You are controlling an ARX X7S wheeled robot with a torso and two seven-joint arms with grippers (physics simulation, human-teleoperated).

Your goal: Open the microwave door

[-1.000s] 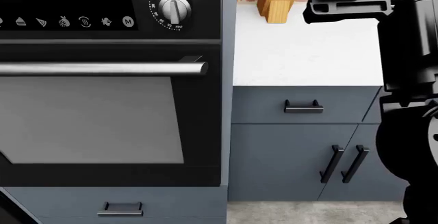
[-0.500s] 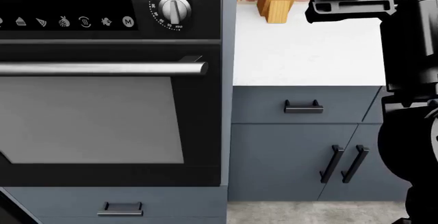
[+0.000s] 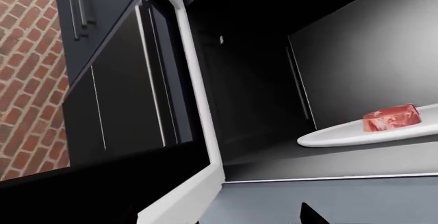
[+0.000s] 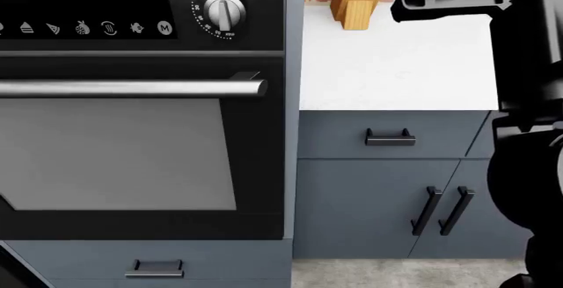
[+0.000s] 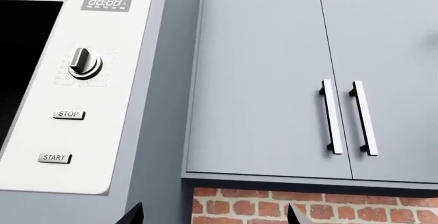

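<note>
1. In the right wrist view, two dark fingertips (image 5: pixel 134 215) of the right hand (image 5: pixel 215 216) are seen spread apart at the lower edge, nothing held between them.
2. The microwave's white control panel (image 5: pixel 79 88) is seen at the upper left of that frame, well apart from the right hand, with a dial (image 5: pixel 83 63) and STOP and START buttons.
3. Of the left hand, only a dark tip (image 3: pixel 311 215) is seen at the lower edge; its state cannot be told.
4. The microwave door (image 3: pixel 120 106) is seen swung open at the left of that frame, its white edge nearest the tip.
5. Inside the dark cavity, a white plate (image 3: pixel 370 134) with red meat (image 3: pixel 391 117) is shown at the right.
</note>
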